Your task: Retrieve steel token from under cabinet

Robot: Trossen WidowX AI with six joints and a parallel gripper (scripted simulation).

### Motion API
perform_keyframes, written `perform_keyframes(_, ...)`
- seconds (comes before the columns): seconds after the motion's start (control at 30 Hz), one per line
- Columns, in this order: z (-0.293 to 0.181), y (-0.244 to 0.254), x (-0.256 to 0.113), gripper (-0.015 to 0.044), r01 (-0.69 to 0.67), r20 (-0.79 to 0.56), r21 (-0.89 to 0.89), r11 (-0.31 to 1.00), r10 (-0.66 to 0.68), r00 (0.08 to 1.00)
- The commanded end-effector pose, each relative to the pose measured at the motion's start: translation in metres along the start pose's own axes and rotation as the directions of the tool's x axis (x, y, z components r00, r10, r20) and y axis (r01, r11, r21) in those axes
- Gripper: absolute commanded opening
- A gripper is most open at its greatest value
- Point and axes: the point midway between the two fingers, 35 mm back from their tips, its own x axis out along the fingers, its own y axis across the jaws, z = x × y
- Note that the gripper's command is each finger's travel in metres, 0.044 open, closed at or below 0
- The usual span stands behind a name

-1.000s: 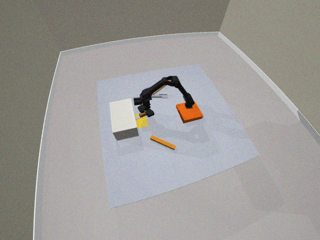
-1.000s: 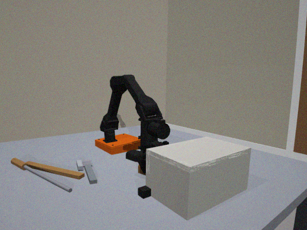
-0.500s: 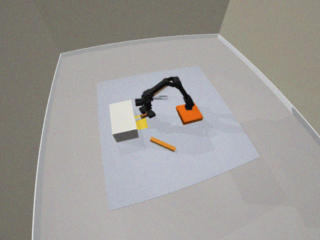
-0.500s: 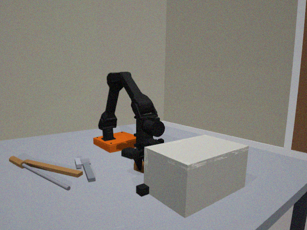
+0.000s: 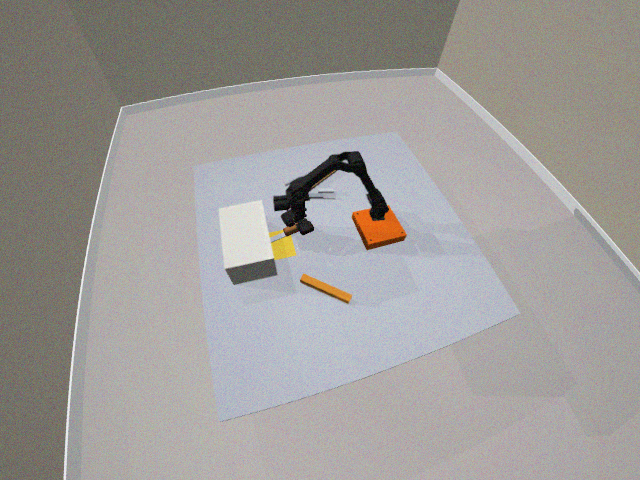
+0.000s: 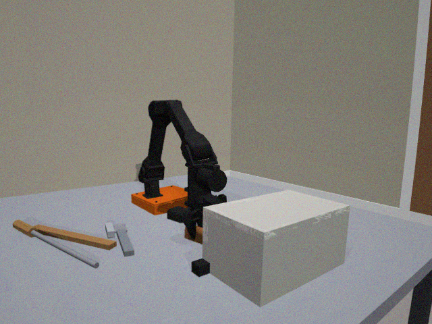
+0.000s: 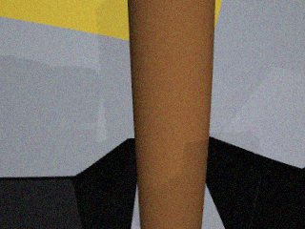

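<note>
My gripper (image 5: 297, 226) (image 6: 195, 232) (image 7: 167, 145) is shut on the brown handle (image 5: 290, 230) (image 7: 172, 95) of a tool, low in front of the white cabinet (image 5: 245, 232) (image 6: 275, 213). The tool's thin grey shaft (image 5: 278, 237) runs from the handle across the yellow marked area (image 5: 285, 249) (image 7: 57, 19) to the cabinet's front edge; its far end is hidden. The handle covers part of the yellow area in the wrist view. The steel token and the vent slots are not visible in any view.
An orange bar (image 5: 325, 288) lies on the near side of the table in the top view. The exterior view shows a wooden stick (image 6: 76, 237), a grey rod (image 6: 66, 248) with a wooden handle, a grey angled piece (image 6: 125, 240), and a black cube (image 6: 200, 267) beside the cabinet.
</note>
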Motion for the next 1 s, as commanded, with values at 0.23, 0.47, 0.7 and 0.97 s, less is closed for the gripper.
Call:
perform_keyframes(0.23,-0.013,0.000,0.001,0.0000,0.000,-0.004,-0.003,1.000,0.000,1.000)
perform_keyframes(0.47,-0.021,-0.001,0.001,0.0000,0.000,-0.004,-0.003,1.000,0.000,1.000)
perform_keyframes(0.7,-0.028,-0.001,0.001,0.0000,0.000,-0.005,-0.003,1.000,0.000,1.000)
perform_keyframes(0.97,-0.037,-0.001,0.001,0.0000,0.000,-0.006,-0.003,1.000,0.000,1.000)
